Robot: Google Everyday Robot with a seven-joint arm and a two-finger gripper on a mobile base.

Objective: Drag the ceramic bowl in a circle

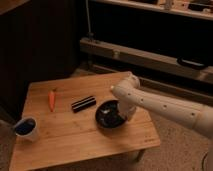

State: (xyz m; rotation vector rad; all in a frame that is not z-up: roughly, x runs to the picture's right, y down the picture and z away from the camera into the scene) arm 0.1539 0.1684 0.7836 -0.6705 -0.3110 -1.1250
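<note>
The white arm point(165, 105) reaches in from the right, bends over the table point(75, 142) and drops to the bowl point(107, 116), right of centre. The tool point(121, 115) is at its right rim; its grip cannot be told. One bowl, one carrot point(51, 99), one block point(83, 103), one cup point(26, 127).

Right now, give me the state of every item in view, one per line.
ceramic bowl, upright, right of centre on the table.
gripper, lowered at the bowl's right rim.
white cup, upright at the front-left corner.
carrot, lying flat, untouched.
black block, lying flat, apart from the bowl.
</note>
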